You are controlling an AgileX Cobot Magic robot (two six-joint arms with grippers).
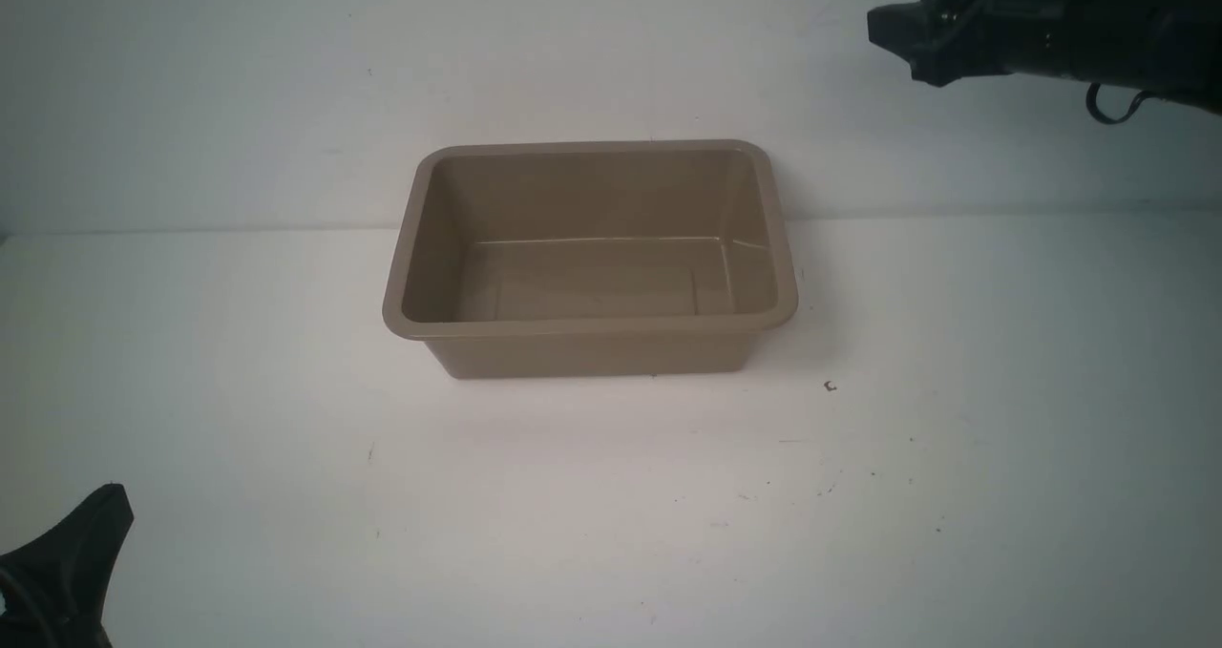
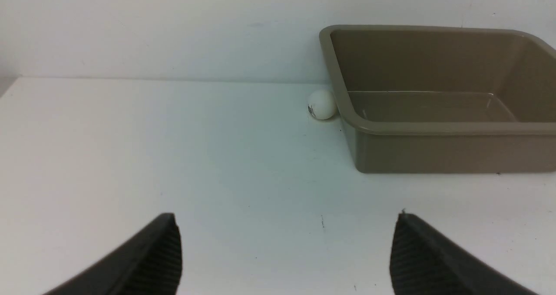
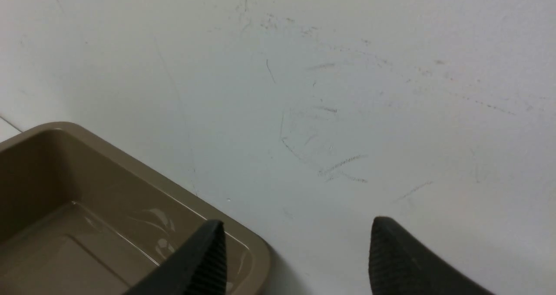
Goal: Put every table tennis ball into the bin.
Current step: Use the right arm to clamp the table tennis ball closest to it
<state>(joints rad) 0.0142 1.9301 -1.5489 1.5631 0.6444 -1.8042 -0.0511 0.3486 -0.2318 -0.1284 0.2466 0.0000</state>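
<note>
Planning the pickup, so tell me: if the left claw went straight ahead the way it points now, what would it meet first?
Probably the table tennis ball beside the bin, after bare table. The open left claw may clip the bin's near corner first; depth is unclear.

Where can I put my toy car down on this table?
The table is bare in front of the bin, from its near wall to the left gripper, and on the bin's right side. It is crowded only by the bin's left wall, where a table tennis ball sits close beside it.
</note>
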